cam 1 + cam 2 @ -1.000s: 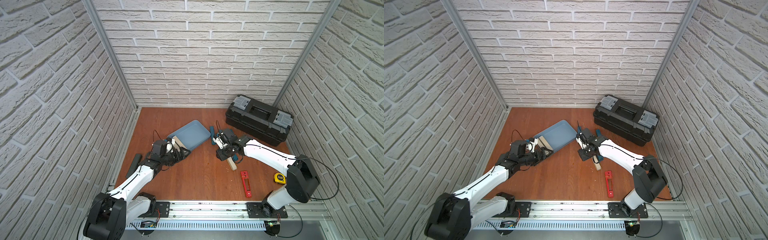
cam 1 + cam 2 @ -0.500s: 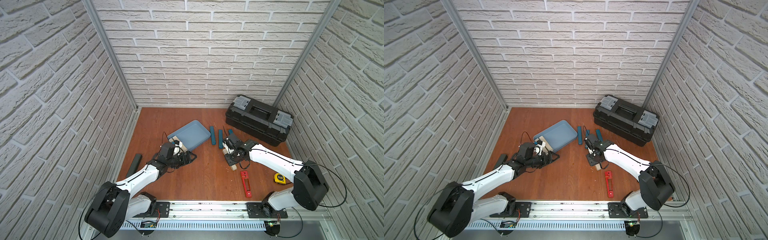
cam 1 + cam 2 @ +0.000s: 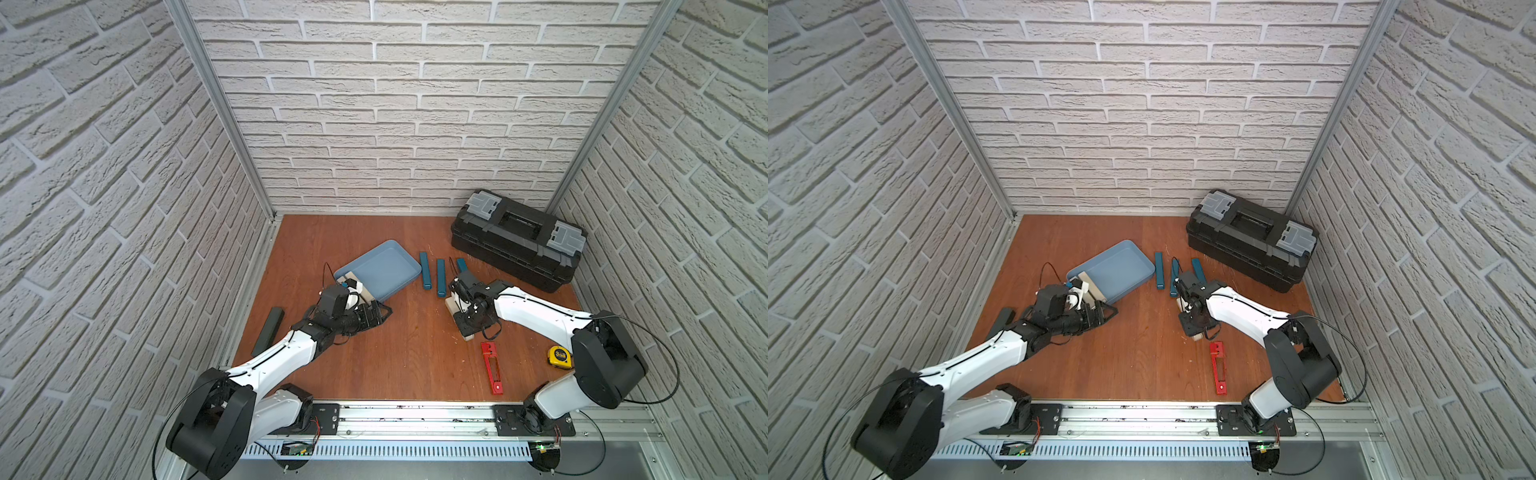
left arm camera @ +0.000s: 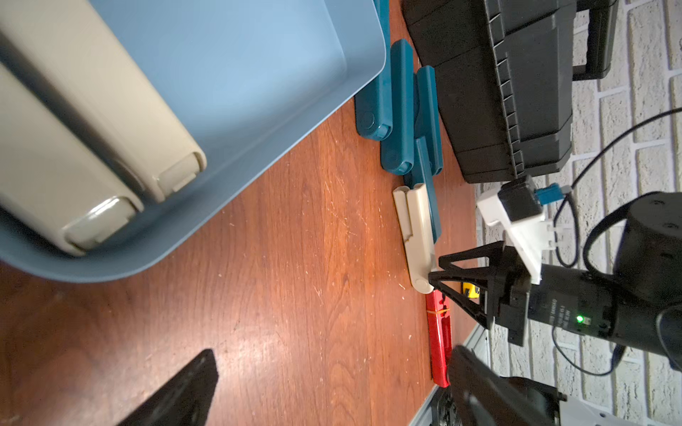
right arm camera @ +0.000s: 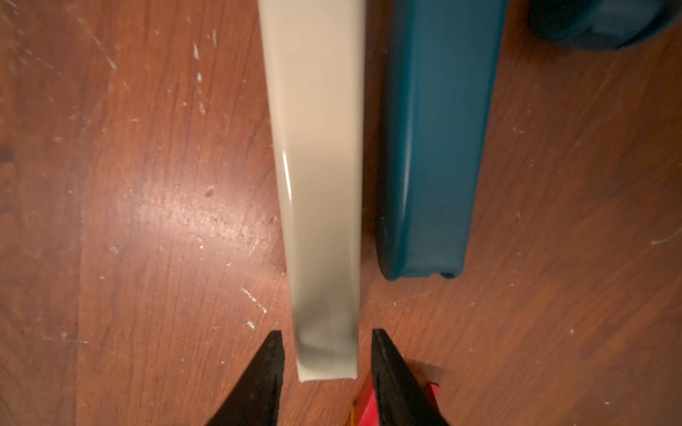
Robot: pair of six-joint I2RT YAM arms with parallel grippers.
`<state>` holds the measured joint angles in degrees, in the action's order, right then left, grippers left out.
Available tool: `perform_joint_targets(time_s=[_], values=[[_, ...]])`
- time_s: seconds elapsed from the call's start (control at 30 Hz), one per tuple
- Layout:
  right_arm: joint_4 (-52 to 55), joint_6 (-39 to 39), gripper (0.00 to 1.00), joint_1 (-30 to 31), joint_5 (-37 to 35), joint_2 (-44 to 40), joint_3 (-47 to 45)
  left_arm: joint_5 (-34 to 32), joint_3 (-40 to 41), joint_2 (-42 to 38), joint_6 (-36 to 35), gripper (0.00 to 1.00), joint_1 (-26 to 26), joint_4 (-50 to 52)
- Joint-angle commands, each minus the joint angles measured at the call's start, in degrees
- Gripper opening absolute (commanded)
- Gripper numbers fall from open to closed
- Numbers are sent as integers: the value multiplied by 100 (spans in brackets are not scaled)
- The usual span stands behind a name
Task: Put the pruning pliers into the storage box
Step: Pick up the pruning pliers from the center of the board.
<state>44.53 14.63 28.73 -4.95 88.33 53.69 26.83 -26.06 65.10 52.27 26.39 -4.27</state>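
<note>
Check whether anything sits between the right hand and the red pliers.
Yes. A beige bar lies on the table between the tips of the open right hand, and it ends right beside the near end of the pliers. The hand is closing on that bar itself.

Scratched wood table (image 5: 147, 184), smooth plastic storage box (image 4: 258, 55), glossy beige bar (image 5: 321, 184)
</note>
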Motion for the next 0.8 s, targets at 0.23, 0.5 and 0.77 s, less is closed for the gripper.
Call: perform_joint_targets(time_s=[0.23, 0.5, 0.77], values=[[-241, -66, 41, -121, 282, 275, -43, -106, -136, -6, -73, 98, 22, -102], [-306, -83, 31, -122, 397, 447, -3, -142, -135, -81, -77, 98, 23, -8], [-109, -93, 4, -122, 442, 403, 199, -77, -263, 97, -222, 98, 15, -39]])
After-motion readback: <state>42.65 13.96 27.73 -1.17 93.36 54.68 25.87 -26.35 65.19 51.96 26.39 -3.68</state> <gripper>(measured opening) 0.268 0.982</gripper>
